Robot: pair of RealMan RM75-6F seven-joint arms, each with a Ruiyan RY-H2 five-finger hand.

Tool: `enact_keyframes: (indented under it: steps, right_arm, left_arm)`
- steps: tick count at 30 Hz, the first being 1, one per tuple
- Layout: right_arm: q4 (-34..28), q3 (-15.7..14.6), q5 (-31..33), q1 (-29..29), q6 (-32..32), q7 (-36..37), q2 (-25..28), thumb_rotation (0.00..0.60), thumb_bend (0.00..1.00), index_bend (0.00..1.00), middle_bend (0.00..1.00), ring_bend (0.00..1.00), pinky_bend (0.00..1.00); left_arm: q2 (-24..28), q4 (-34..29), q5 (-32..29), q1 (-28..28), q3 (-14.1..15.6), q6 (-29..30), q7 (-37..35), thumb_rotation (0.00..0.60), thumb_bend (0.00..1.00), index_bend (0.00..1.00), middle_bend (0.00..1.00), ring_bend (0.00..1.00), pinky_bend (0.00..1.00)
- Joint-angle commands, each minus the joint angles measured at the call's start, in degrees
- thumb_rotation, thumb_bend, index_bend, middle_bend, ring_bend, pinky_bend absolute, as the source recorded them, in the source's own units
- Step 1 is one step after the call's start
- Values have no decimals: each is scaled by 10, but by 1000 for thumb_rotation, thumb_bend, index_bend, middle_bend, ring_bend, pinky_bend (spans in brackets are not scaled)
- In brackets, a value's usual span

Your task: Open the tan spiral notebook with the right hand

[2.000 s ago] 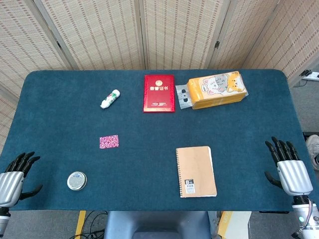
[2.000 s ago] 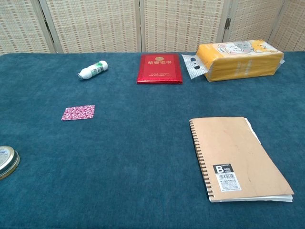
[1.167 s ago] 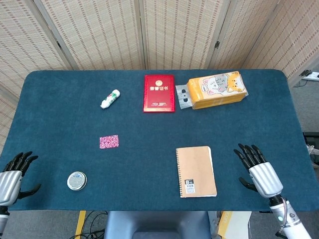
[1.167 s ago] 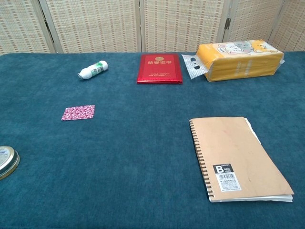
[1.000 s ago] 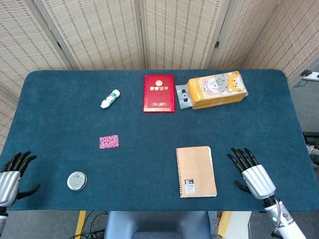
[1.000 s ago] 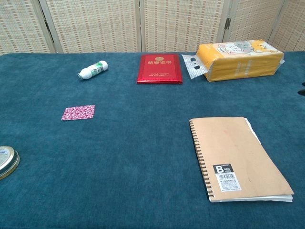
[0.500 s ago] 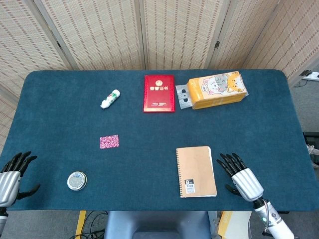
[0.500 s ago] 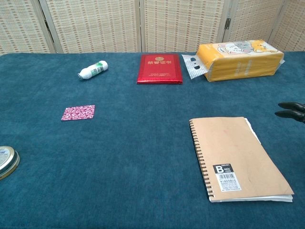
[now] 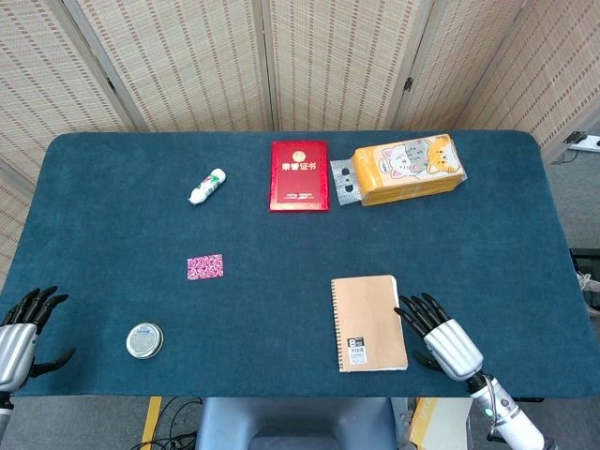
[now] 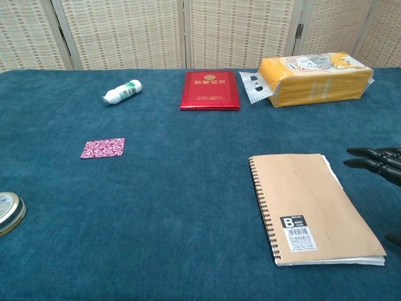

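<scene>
The tan spiral notebook lies closed on the blue table, its spiral along the left edge and a black label near the front. My right hand hovers just off the notebook's right edge, fingers spread and pointing toward it, holding nothing. At the table's front left corner my left hand stays open with fingers apart; only the head view shows it.
A round tin sits near the front left. A pink patterned card, a small white bottle, a red booklet and an orange tissue pack lie farther back on the blue cloth.
My right hand has slid leftward from the table's right edge to just beside the notebook, its fingertips now entering the chest view. The left hand and the notebook have stayed put.
</scene>
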Motion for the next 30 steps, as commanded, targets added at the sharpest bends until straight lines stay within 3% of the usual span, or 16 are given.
enact_keyframes:
  steps: [1, 30]
  right_arm:
    - [2, -3, 1, 1, -2, 1, -1, 600, 297, 0, 0, 0, 0]
    - [16, -9, 13, 19, -13, 10, -22, 600, 297, 0, 0, 0, 0]
  left_arm:
    - [0, 0, 1, 0, 0, 1, 0, 600, 244, 189, 107, 34, 175]
    - [-6, 0, -12, 10, -9, 20, 24, 600, 244, 189, 107, 34, 175]
